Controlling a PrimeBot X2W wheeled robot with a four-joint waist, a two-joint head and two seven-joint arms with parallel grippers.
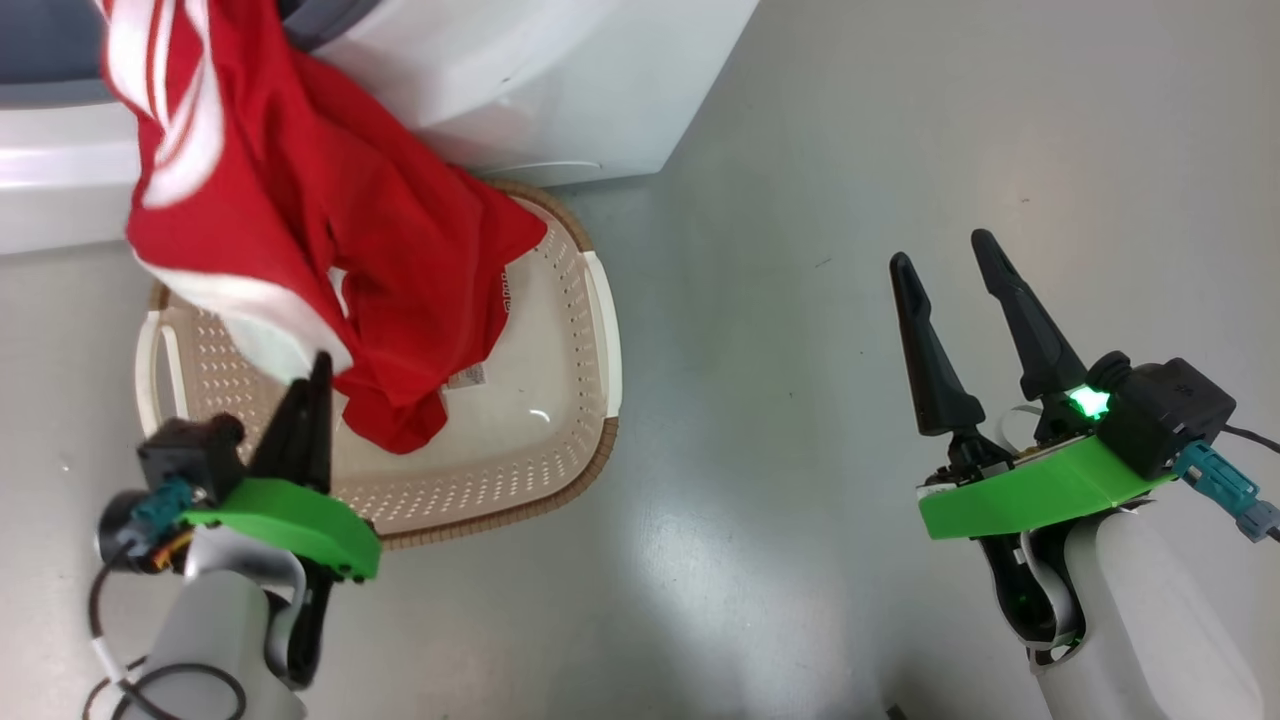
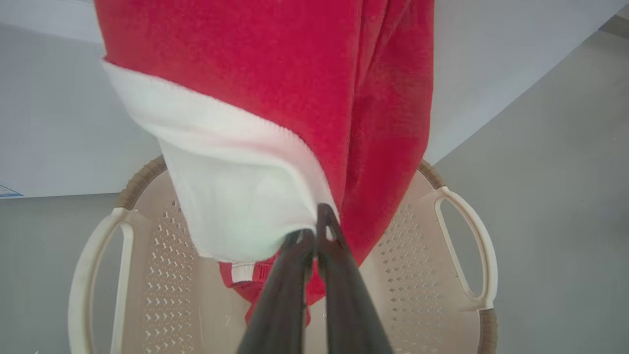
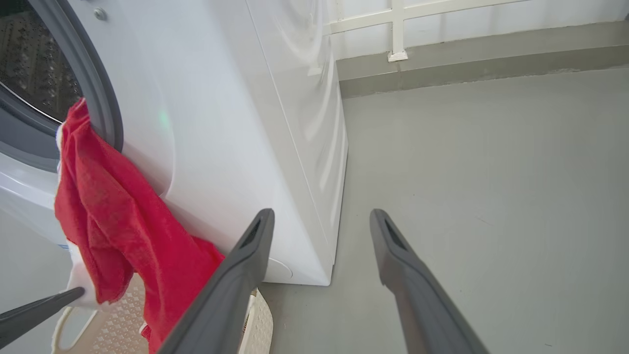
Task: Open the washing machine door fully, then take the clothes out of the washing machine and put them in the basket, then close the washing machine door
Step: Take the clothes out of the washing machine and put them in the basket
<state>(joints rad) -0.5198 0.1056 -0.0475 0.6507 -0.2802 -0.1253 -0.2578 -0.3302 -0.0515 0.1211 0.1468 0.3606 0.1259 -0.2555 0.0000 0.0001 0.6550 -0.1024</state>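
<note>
Left claw pinches the clothes above the basket, right claw spread wide; sticker unreadable.

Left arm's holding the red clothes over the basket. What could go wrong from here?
1. The left gripper has its jaws shut on only the white hem of the clothes; a thin pinch may slip.
2. The fabric's upper end hangs from the washing machine opening over the grey ring; it could snag, or releasing now may leave it draped outside the basket.
</note>
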